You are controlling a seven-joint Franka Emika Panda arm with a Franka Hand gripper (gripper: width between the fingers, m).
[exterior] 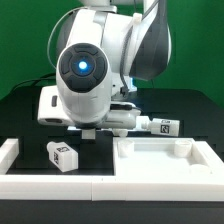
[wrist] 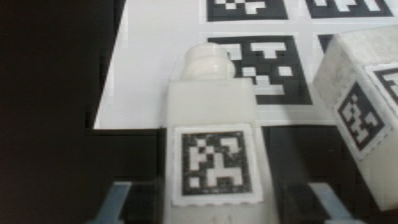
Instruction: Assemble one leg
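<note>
In the wrist view my gripper is shut on the leg, a white square post with a tag on its upper face and a rounded peg at its far end. One finger shows on each side of its near end. The leg's far end hangs over the marker board. A second leg lies close beside the held one. In the exterior view the arm's wrist hides the fingers and most of the held leg. Another leg lies on the black table at the front.
The wide flat white panel with raised rims lies at the exterior view's front right. One more leg lies behind it. A white frame borders the front and the exterior view's left. A green wall stands behind.
</note>
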